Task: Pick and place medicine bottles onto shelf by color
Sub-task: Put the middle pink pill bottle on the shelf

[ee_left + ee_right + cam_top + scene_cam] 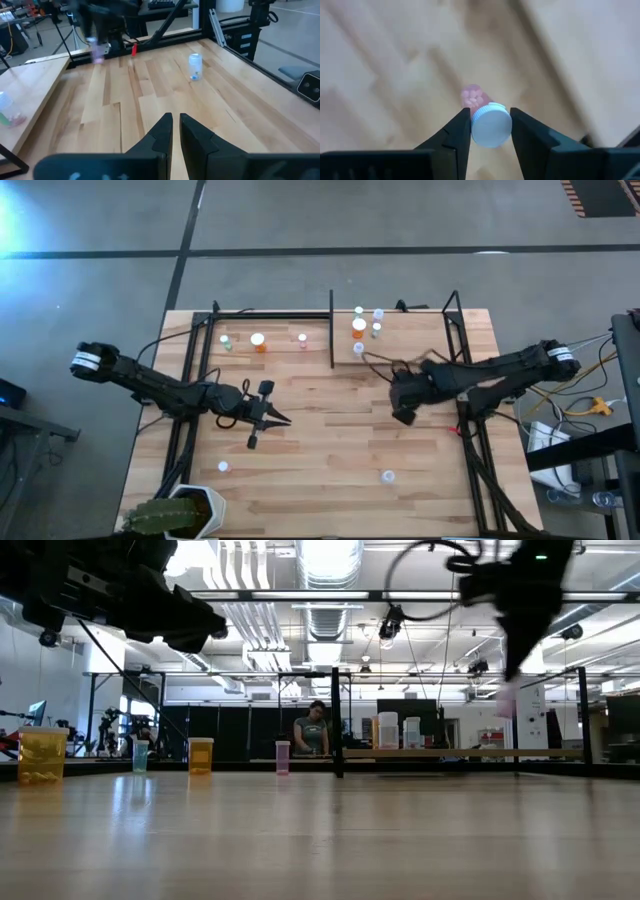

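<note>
My right gripper [403,410] hangs over the middle of the table, near the shelf's right section, shut on a small pink-bodied bottle with a white cap [491,125]. It also shows high up in the low view [507,698]. My left gripper [283,419] is shut and empty [176,122] above the table's left half. The shelf [300,317] runs along the far edge. Three bottles [259,341] stand left of its black divider [332,330] and several [358,328] stand right of it. Two loose bottles [222,467] [388,476] stand upright near the front edge. My right gripper pinches the pink bottle's white cap [490,131] between its two fingers, one on each side of the cap. The fingers point down from above. The pink body [472,96] hangs below the cap, upright and lifted clear of the table.
A potted green plant [180,515] stands at the front left corner. Black frame rods [190,380] [465,380] run along both sides of the table. A clear bottle [195,66] stands ahead of my left gripper. Bare wood lies between the arms.
</note>
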You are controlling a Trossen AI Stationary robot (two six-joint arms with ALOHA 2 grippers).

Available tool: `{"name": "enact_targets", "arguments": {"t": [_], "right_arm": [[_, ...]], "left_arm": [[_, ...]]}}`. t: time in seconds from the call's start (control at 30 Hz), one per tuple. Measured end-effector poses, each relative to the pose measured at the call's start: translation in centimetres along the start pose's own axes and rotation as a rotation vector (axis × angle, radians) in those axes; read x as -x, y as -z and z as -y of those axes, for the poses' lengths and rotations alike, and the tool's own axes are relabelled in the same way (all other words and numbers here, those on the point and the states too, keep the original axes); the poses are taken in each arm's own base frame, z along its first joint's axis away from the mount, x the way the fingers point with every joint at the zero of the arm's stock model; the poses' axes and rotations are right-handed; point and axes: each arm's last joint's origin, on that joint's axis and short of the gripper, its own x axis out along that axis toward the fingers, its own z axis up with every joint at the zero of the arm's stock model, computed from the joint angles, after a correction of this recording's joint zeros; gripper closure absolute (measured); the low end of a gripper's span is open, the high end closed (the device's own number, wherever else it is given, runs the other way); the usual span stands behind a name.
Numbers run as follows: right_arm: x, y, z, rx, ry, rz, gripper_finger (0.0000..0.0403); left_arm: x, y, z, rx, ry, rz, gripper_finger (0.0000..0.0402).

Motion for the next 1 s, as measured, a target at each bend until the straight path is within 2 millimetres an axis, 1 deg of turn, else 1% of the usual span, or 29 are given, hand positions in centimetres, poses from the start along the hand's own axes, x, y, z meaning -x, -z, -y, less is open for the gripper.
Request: {"name": "enact_targets", "arguments": {"t": [0.1, 0.23, 0.3, 0.4, 0.5, 0.63, 0.77, 1.0], "right_arm": [[-0.1, -3.6, 0.9, 0.046, 0.063, 0.036, 0.0283], [-2.0, -8.4, 3.0, 0.08, 0.054, 0.022, 0.0277], [-3.2, -10.1, 4.3, 0.103, 0.043, -0.011, 0.0277], [-4.7, -12.0, 6.5, 0.088, 0.062, -0.047, 0.028], [-6.0, -12.9, 8.3, 0.059, 0.08, -0.081, 0.0281], [-7.5, -13.4, 9.6, 0.029, 0.041, -0.126, 0.0274], [-8.4, -13.6, 10.2, 0.017, 0.046, -0.149, 0.026], [-8.6, -13.9, 10.2, 0.011, 0.047, -0.125, 0.0235]], "left_arm": [[-0.1, 0.0, 0.0, 0.0, 0.0, 0.003, 0.0387], [-0.1, 0.0, 0.0, 0.001, 0.0, 0.002, 0.0387], [-0.1, 0.0, 0.0, 0.001, 0.0, 0.002, 0.0387], [-0.1, 0.0, 0.0, 0.0, -0.001, 0.002, 0.0387], [-0.1, 0.0, 0.0, 0.0, -0.001, 0.002, 0.0387], [-0.1, 0.0, 0.0, 0.0, -0.001, 0.002, 0.0387], [-0.1, 0.0, 0.0, 0.0, -0.002, 0.002, 0.0387], [-0.1, 0.0, 0.0, 0.0, -0.002, 0.003, 0.0387]]}}
